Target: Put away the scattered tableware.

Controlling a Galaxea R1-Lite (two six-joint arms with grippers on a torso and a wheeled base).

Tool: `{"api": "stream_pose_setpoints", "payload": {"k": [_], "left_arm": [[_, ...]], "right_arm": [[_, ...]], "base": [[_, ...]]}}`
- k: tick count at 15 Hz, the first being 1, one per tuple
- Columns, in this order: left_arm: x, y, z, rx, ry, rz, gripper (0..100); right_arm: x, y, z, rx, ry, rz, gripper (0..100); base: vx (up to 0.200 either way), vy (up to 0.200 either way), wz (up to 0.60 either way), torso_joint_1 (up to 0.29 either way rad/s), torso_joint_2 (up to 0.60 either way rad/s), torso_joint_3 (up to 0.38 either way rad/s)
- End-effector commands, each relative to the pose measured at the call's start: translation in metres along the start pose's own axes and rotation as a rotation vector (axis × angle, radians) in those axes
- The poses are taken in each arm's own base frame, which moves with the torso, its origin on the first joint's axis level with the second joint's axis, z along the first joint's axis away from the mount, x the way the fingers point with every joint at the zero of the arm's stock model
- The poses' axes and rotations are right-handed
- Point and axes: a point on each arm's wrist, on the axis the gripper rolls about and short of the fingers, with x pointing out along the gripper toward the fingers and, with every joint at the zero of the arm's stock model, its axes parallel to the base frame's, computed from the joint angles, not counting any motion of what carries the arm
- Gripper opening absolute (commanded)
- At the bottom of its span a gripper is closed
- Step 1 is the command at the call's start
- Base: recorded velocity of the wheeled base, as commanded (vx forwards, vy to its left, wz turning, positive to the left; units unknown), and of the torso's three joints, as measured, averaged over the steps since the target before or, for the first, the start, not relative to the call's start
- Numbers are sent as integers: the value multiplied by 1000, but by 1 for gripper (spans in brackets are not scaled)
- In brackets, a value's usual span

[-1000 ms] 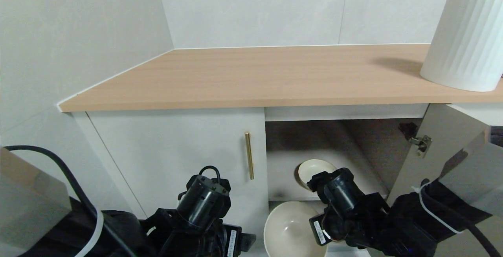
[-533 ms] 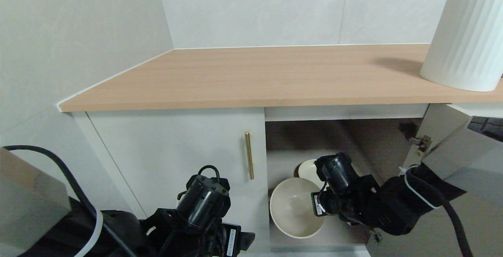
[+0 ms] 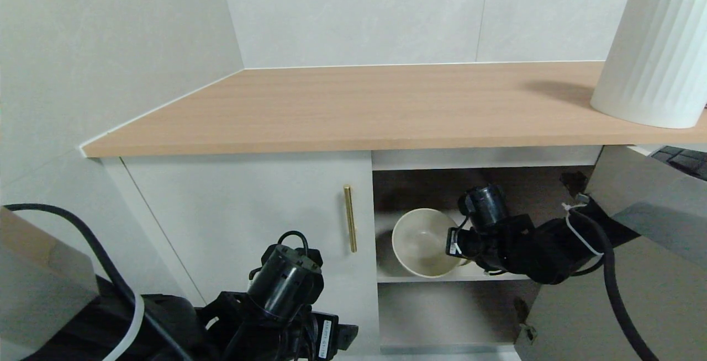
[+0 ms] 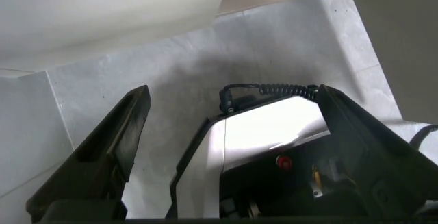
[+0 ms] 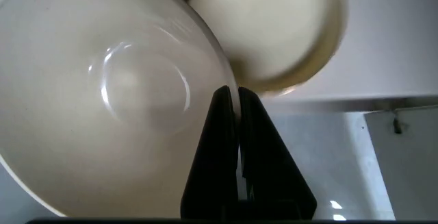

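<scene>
The right pincer [image 3: 454, 244] is pressed together on the rim of the bowl [image 3: 422, 242], one finger inside the wall and one outside, as the right wrist view shows at the rim [image 5: 233, 114]. The bowl hangs at the pincer's 9 o'clock, tilted so its mouth faces up and outward, inside the open right half of the cabinet, low over the shelf [image 3: 420, 279]. I cannot tell whether its base touches the shelf. A small bowl [image 5: 274, 25] lies on the shelf just behind it.

The bowl looks like glazed ceramic, so I judge it stiff, smooth and slippery, fairly heavy for a one-sided pinch, and apt to chip if it knocks the small bowl or drops. Held at one edge, its weight levers against the fingers. A deep seat on the rim is the only real hold, since the wall is too wide and rounded to span.

The shut door's handle [image 3: 349, 218] stands at the bowl's 9 o'clock. The table [image 3: 359, 107] runs across at 12 o'clock, with a white ribbed tub [image 3: 652, 57] at 2 o'clock. The left pincer [image 4: 239, 135] is spread and holds nothing, down at the bowl's 7 o'clock.
</scene>
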Motion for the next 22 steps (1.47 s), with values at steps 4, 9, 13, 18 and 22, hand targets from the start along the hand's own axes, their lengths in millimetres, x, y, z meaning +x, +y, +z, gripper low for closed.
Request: {"api": "stream_pose_setpoints", "payload": {"k": [4, 9, 13, 18, 22], "left_arm": [[0, 0, 0, 0, -2, 6, 100], [0, 0, 0, 0, -4, 9, 100], [0, 0, 0, 0, -4, 9, 100], [0, 0, 0, 0, -4, 9, 100], [0, 1, 0, 0, -6, 18, 100]], "right_arm": [[18, -17, 6, 34, -9, -52, 0], [29, -26, 11, 48, -23, -92, 0], [41, -38, 15, 69, -29, -129, 0], [50, -42, 13, 66, -24, -152, 0], [52, -42, 11, 65, -21, -155, 0]], "base": [[0, 0, 0, 0, 0, 0], [0, 0, 0, 0, 0, 0], [0, 0, 0, 0, 0, 0], [0, 0, 0, 0, 0, 0], [0, 0, 0, 0, 0, 0]]}}
